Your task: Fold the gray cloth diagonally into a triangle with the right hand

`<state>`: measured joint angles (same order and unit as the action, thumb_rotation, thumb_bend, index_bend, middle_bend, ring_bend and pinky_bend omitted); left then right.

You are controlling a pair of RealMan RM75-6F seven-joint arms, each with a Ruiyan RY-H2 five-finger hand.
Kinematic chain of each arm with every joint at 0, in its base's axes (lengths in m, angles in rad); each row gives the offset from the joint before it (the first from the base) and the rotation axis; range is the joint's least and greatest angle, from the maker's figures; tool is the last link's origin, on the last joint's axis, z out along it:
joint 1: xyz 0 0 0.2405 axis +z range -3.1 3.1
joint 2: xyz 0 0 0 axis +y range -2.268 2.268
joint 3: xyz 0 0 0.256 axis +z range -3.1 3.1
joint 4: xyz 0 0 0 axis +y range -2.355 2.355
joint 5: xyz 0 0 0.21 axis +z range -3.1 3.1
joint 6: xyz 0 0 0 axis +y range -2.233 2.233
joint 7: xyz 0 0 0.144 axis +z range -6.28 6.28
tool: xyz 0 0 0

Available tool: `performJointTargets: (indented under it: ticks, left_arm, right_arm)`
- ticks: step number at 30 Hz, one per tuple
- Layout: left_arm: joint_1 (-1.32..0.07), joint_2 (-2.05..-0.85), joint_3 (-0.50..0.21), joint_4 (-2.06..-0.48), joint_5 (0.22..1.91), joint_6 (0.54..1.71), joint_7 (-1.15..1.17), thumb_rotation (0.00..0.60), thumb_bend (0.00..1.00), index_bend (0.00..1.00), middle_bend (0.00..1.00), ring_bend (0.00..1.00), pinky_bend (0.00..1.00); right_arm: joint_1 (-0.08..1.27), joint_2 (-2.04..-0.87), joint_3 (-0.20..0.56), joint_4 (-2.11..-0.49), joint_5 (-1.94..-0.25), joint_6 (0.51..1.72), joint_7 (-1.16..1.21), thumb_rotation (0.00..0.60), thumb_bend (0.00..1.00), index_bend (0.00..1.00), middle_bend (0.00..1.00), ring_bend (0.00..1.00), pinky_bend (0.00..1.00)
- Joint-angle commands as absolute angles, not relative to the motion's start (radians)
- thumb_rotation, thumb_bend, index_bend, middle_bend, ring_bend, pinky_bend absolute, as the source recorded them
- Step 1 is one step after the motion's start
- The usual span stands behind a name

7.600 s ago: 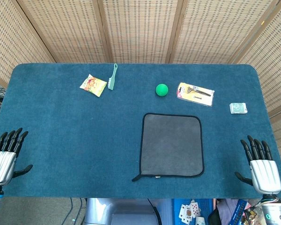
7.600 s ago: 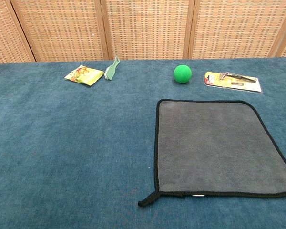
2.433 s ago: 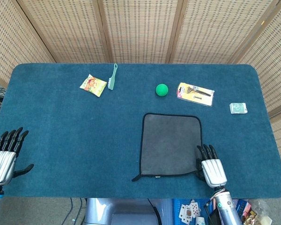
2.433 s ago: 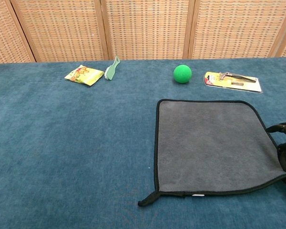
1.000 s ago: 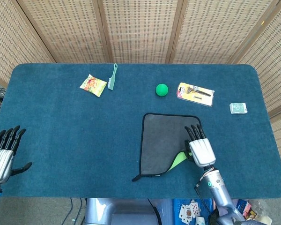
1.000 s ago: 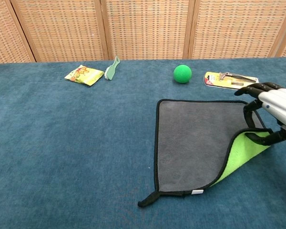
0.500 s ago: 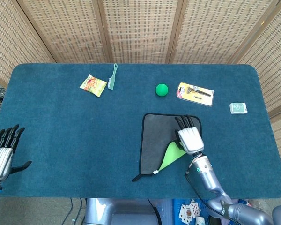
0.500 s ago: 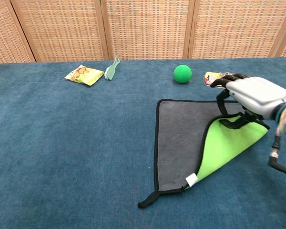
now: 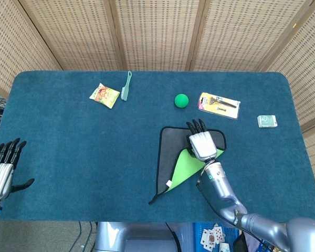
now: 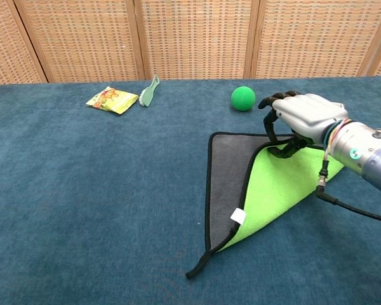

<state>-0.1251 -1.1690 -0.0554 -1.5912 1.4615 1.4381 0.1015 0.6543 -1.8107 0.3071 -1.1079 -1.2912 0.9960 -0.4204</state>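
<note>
The gray cloth (image 9: pixel 169 149) (image 10: pixel 227 171) lies right of the table's middle with its black trim showing. Its near right corner is lifted and drawn over, so the bright green underside (image 9: pixel 185 165) (image 10: pixel 274 184) faces up. My right hand (image 9: pixel 201 143) (image 10: pixel 298 118) pinches that corner above the cloth's far half, fingers pointing away from me. A white tag (image 10: pixel 237 216) sits on the folded edge. My left hand (image 9: pixel 1 174) rests open at the table's near left edge, far from the cloth, and the chest view does not show it.
At the back stand a green ball (image 9: pixel 181 100) (image 10: pixel 243 98), a carded tool pack (image 9: pixel 219 104), a snack packet (image 9: pixel 104 95) (image 10: pixel 112 100) and a green brush (image 9: pixel 126 85) (image 10: pixel 149 91). A small box (image 9: pixel 267 121) lies at the right. The blue table (image 9: pixel 79 147) has a near edge below the cloth.
My right hand has carried the cloth's corner further up and left across the cloth, so more green underside shows and the fold line has swung left. The left hand has stayed put.
</note>
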Motion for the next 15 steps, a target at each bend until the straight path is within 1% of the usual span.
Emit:
performJointTargets:
  ticks: [1,15]
  left_arm:
    - [-0.127,-1.169,-0.056,-1.589,1.458,1.433,0.1,0.6,0.11,0.0,0.0,0.0,0.0]
    - [-0.137,-1.173,-0.063,-1.575,1.43,1.41,0.091,0.6,0.11,0.0,0.0,0.0,0.0]
  right_arm:
    - [0.679,-1.828,0.314,-1.08,-1.276,0.984,-0.421,0.6,0.45,0.63,0.12,0.0,0.0]
    - [0.766,-1.895,0.318,-0.949,-1.238,0.942,-0.387,0.6,0.45,0.63,0.13,0.0,0.0]
